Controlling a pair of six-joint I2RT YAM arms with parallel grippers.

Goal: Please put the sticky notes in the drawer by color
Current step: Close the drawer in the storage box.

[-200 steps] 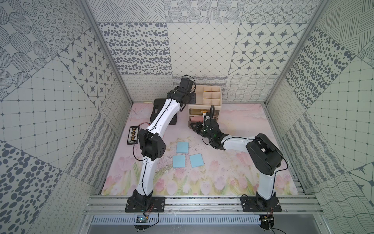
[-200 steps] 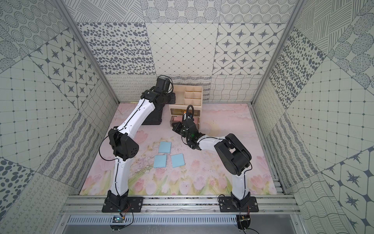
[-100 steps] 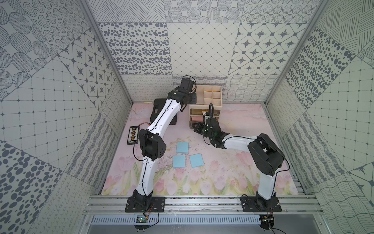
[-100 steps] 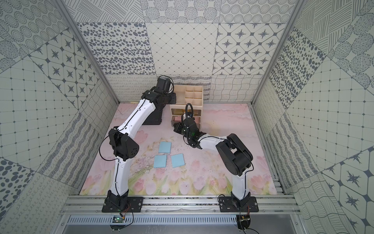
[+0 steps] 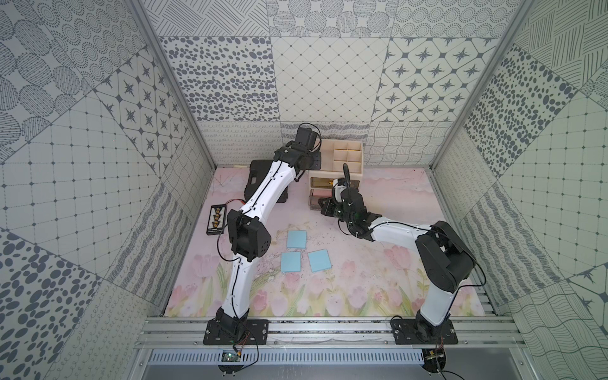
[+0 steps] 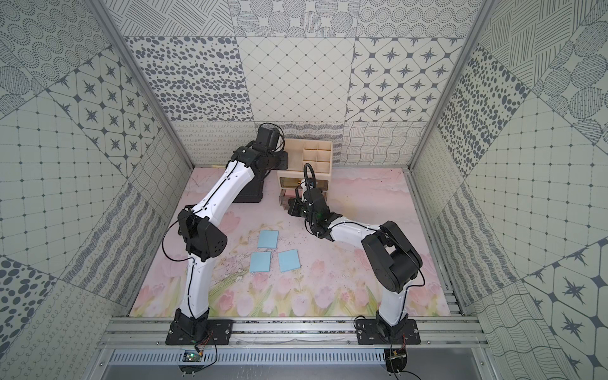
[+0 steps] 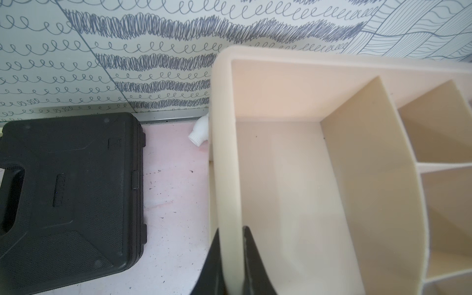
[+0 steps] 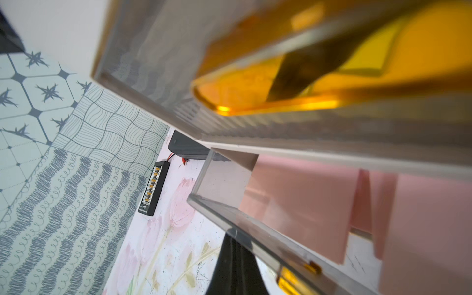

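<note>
Pinching the rim of the small cream plastic cabinet with the left fingers, holding the fully closed, seemingly empty right fingers at its open smoky drawer of salmon-pink notes, risking crumpling leaning sheets, leaving three light blue notes on the bench.

Pink sticky notes in open drawer, yellow ones (blurred) seemingly above

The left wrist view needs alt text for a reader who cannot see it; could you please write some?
The left gripper pinches an outer wall of the divided tray atop the cream drawer cabinet; the compartments in view are empty. A closed black plastic case lies apart from it on the pink mat.
</note>
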